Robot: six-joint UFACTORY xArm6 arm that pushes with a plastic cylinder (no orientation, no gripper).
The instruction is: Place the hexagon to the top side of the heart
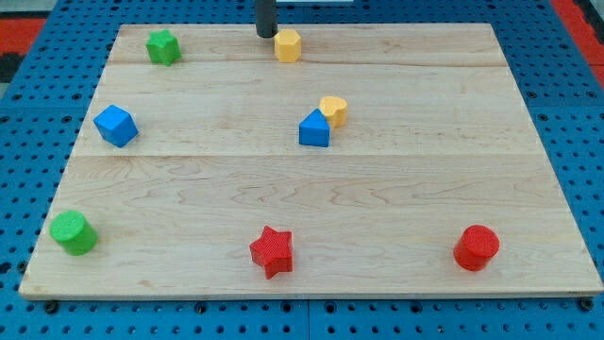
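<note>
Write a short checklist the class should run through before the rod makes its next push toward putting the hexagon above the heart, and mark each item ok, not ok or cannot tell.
1. My tip is in view: ok, at the board's top edge.
2. My tip is next to the yellow hexagon: ok, just to its left; actual contact: cannot tell.
3. Yellow heart is located: ok, mid-board, touching the blue triangle.
4. Hexagon is already on the heart's top side: ok roughly, though it sits a little to the left and well away.
5. Path between hexagon and heart has no blocks: ok.
6. Wooden board has room above the heart: ok.
</note>
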